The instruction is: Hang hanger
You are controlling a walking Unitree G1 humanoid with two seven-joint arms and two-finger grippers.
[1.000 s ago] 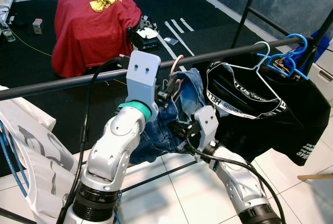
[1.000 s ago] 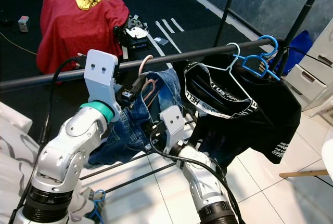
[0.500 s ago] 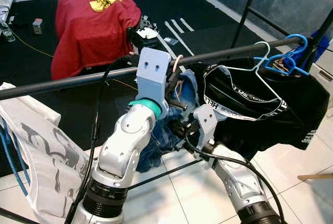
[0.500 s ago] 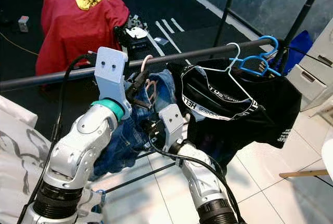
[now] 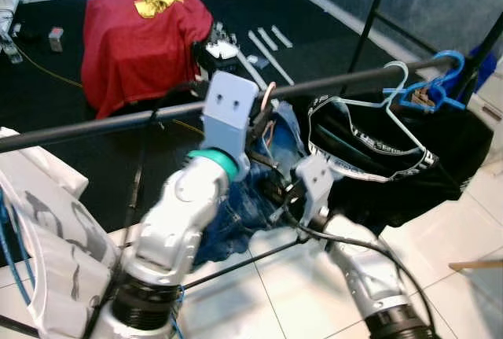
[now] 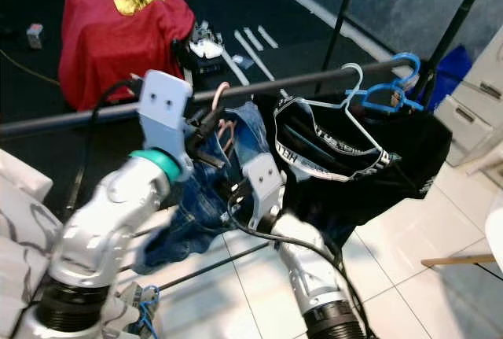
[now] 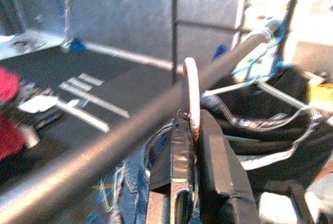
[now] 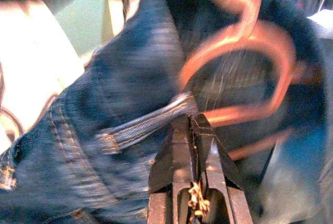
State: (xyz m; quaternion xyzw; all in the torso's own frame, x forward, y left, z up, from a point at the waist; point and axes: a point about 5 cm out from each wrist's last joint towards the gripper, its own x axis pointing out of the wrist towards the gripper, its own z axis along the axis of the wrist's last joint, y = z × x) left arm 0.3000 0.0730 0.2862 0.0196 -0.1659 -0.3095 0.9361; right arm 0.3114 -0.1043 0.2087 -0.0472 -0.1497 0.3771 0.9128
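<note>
A salmon-pink hanger (image 5: pixel 269 97) carries blue jeans (image 5: pixel 245 207). My left gripper (image 5: pixel 263 128) is shut on the hanger's neck just below the hook (image 7: pixel 191 91), whose top crosses the dark clothes rail (image 5: pixel 118 123). I cannot tell whether the hook rests on the rail. My right gripper (image 5: pixel 277 194) sits lower, under the rail, shut on the jeans' waistband (image 8: pixel 140 125) beside the hanger's pink loop (image 8: pixel 244 68).
A black shirt on a white hanger (image 5: pixel 369 130) hangs on the rail just right of the jeans, with blue hangers (image 5: pixel 432 87) beyond it. A white garment (image 5: pixel 47 229) hangs at the left. A red-draped object (image 5: pixel 141 32) stands on the dark floor behind.
My left arm has shifted only slightly, with the hanger's hook still up at the rail. The right gripper has moved slightly upward with the jeans. The black shirt swings a little.
</note>
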